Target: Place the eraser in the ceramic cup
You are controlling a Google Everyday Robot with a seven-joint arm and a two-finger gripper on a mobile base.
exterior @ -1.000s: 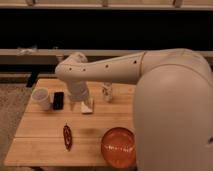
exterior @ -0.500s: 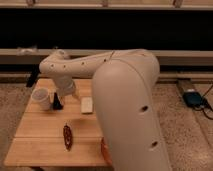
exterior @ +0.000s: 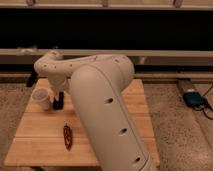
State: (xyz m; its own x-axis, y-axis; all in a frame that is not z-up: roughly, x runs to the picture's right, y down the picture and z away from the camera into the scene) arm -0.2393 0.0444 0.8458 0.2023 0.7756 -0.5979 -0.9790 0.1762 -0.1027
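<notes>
The gripper [exterior: 60, 94] hangs at the eraser's [exterior: 58, 104] twelve o'clock, probably lined up for a grasp (open or closed, I cannot tell). The eraser lies on the table [exterior: 40, 135] just at the ceramic cup's [exterior: 41, 98] three o'clock, so the carry should be short.

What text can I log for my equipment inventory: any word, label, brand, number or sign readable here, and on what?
None can be read.
The ceramic cup is plain white.
The robot arm shows only dark holes and no lettering.
The gripper, above the table just beside the cup, shows no label.
Any marking on the bluish box on the floor is too small to read.
</notes>
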